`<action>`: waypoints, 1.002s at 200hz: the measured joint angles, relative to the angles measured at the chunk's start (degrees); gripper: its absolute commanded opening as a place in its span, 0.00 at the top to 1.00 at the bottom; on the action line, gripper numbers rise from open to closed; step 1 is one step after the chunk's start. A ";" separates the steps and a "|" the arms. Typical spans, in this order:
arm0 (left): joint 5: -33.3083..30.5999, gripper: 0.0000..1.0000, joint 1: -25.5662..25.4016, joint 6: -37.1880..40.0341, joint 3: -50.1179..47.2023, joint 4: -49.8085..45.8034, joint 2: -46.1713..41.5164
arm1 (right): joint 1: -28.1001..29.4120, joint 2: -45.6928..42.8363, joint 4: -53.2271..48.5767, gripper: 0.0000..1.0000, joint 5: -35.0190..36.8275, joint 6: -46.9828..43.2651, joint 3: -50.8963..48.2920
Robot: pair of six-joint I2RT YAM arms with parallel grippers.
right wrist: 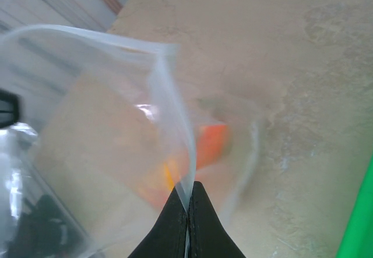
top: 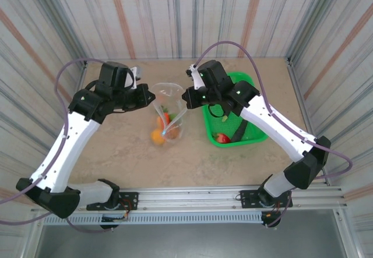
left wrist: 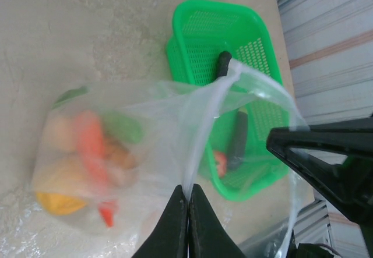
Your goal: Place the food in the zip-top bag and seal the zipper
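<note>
The clear zip-top bag (top: 168, 109) hangs between my two grippers with its mouth spread open. My left gripper (top: 150, 96) is shut on the bag's left rim, and in its own view the gripper (left wrist: 188, 193) pinches the pale zipper strip (left wrist: 201, 133). The right gripper (top: 186, 98) is shut on the opposite rim (right wrist: 187, 193). Inside the bag (left wrist: 134, 147) lie a carrot (left wrist: 90, 144), a green cucumber (left wrist: 123, 128) and a yellow-orange fruit (left wrist: 55, 201). Orange food (right wrist: 210, 144) shows blurred through the bag's plastic (right wrist: 116, 124).
A green mesh basket (top: 249, 134) stands right of the bag, under the right arm. It holds a dark eggplant (left wrist: 238, 138) and a red fruit (top: 222, 137). Corrugated walls close in the table (top: 116, 153) on three sides.
</note>
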 measured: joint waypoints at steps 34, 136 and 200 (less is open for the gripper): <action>2.62 0.82 0.00 0.50 -1.36 0.31 2.12 | -0.46 0.09 1.01 0.98 -1.86 -1.73 -1.01; 6.14 0.79 -0.02 0.50 -3.34 1.57 0.96 | -2.43 0.09 2.67 0.99 -2.45 -2.91 -3.52; 10.84 0.95 -1.14 -4.31 -11.34 7.06 -1.86 | -2.73 0.09 3.23 1.00 -2.91 -1.40 -3.52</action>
